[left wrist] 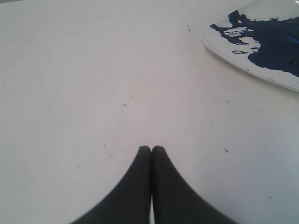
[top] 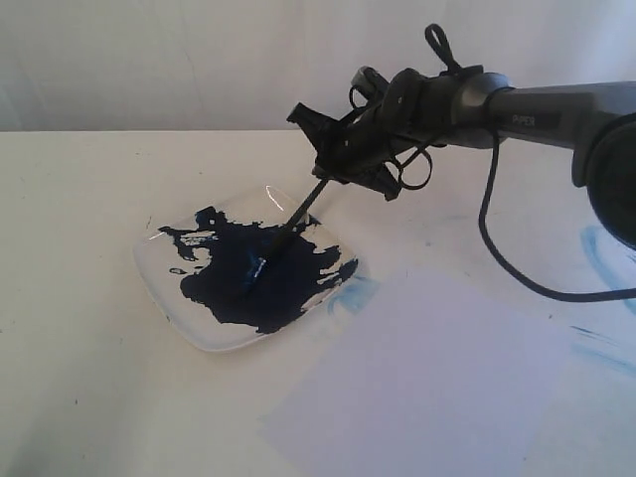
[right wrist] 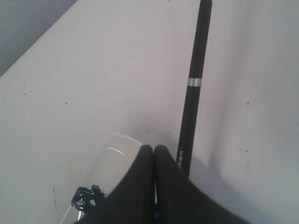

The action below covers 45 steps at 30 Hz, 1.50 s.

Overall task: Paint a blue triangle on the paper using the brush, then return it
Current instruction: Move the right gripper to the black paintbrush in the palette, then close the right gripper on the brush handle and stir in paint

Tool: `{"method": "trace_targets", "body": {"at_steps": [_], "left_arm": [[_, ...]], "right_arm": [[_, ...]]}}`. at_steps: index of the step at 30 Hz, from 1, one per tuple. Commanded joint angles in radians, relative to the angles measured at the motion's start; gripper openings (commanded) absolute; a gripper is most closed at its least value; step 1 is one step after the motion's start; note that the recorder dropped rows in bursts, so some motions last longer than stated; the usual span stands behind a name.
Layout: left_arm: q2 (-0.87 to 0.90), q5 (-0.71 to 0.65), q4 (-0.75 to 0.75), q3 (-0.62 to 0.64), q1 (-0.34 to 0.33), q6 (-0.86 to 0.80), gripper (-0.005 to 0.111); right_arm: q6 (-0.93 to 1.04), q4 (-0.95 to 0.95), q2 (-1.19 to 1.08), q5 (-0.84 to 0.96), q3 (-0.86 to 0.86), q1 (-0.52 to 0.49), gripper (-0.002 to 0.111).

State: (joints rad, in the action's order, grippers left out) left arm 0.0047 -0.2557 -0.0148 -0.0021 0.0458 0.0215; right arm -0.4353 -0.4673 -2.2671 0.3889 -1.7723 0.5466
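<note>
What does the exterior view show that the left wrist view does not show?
Only the exterior view shows the right gripper near the brush, its tip in the dark paint, and the blank paper. Only the left wrist view shows the left gripper, shut over bare table. Both show the clear dish of dark paint.

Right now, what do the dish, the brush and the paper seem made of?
The dish: clear and glossy, plastic or glass; the table shows through it. The brush: smooth black handle, perhaps painted wood or plastic, with a silvery ring. The paper: thin, matte sheet lying flat.
</note>
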Motion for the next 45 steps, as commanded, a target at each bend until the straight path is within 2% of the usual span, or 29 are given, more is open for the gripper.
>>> {"method": "trace_targets", "body": {"at_steps": [1, 3, 6, 11, 13, 18, 23, 45], "left_arm": [[-0.005, 0.001, 0.005, 0.002, 0.005, 0.0, 0.0], [-0.005, 0.001, 0.005, 0.002, 0.005, 0.0, 0.0], [-0.005, 0.001, 0.005, 0.002, 0.005, 0.0, 0.0], [-0.005, 0.001, 0.005, 0.002, 0.005, 0.0, 0.0], [-0.005, 0.001, 0.005, 0.002, 0.005, 0.0, 0.0], [-0.005, 0.001, 0.005, 0.002, 0.005, 0.0, 0.0], [-0.005, 0.001, 0.005, 0.002, 0.005, 0.0, 0.0], [-0.005, 0.001, 0.005, 0.002, 0.005, 0.0, 0.0]], "right_arm": [[-0.01, 0.0, -0.014, 0.009, -0.01, 0.003, 0.0], [-0.01, -0.004, -0.017, 0.009, -0.01, 0.003, 0.001], [-0.013, -0.012, -0.021, -0.002, -0.01, 0.003, 0.008], [-0.013, -0.02, -0.032, -0.037, -0.01, 0.003, 0.03], [-0.013, -0.032, -0.032, -0.061, -0.01, 0.003, 0.035], [-0.018, -0.039, -0.037, -0.054, -0.01, 0.005, 0.036], [-0.019, -0.148, -0.067, -0.076, -0.01, 0.005, 0.036], [-0.019, -0.168, -0.108, -0.118, -0.01, 0.005, 0.036]]}}
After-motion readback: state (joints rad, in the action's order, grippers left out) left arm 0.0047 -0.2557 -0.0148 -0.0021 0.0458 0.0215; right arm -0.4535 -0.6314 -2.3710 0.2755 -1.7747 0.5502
